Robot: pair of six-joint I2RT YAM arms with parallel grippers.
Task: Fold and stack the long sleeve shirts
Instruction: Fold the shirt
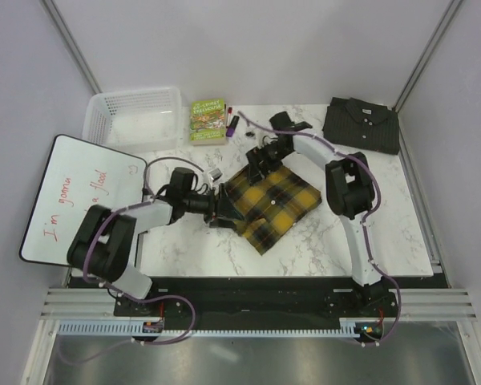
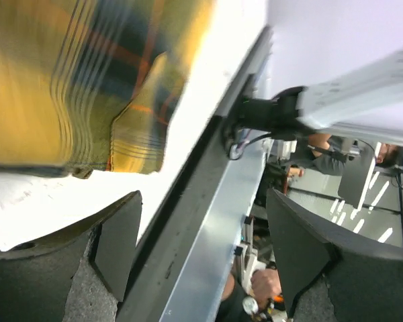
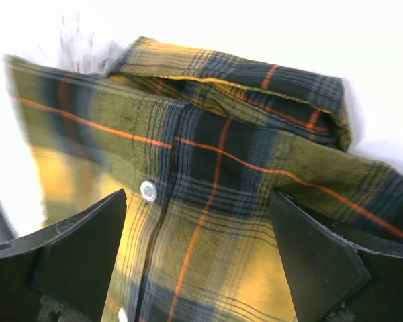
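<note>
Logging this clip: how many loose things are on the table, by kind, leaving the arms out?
Shirts: 2 (plaid shirt, grey shirt)
Basket: 1
Book: 1
Whiteboard: 1
Total: 5, not counting the purple marker and other small bits beside the book.

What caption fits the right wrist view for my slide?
Open right tool poised over the plaid shirt's collar and white button.
</note>
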